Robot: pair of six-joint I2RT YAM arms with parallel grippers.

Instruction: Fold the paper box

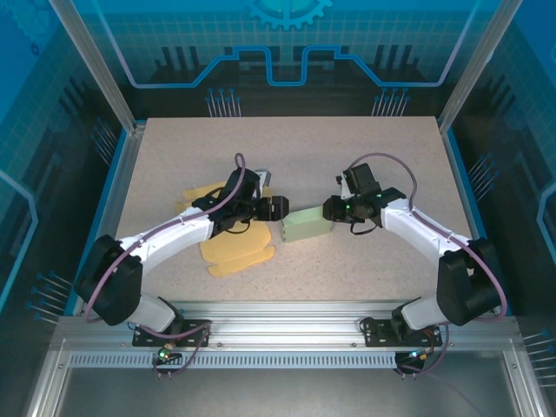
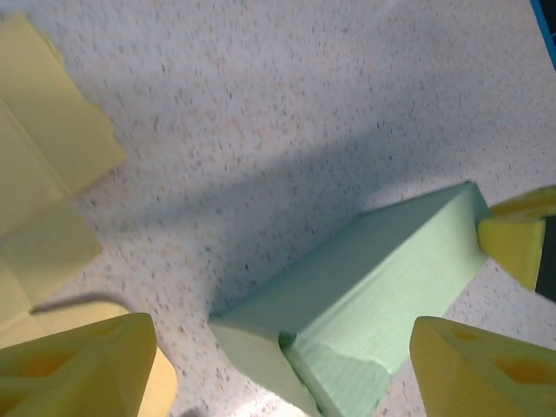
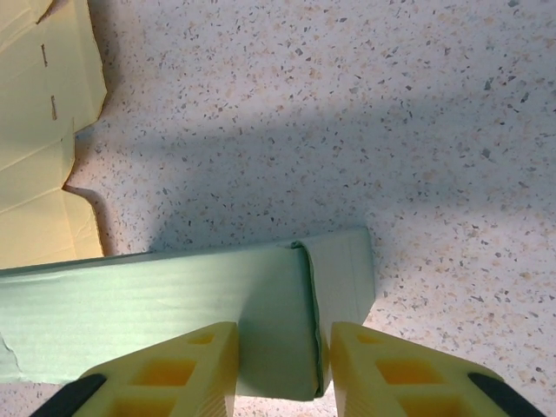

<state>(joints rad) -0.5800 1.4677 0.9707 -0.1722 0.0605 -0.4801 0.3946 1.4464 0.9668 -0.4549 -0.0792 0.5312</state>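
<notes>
Two pincers meet at the green box (image 1: 306, 228): the right pincer (image 3: 282, 369) is clamped on one end, while the left pincer (image 2: 280, 373) stands apart around the other end, where a flap (image 2: 343, 382) looks loose. Closing off-centre there could crush that end or twist the box free.

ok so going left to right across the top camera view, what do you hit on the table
flat yellow cardboard → left fingers → green box → right fingers
</notes>
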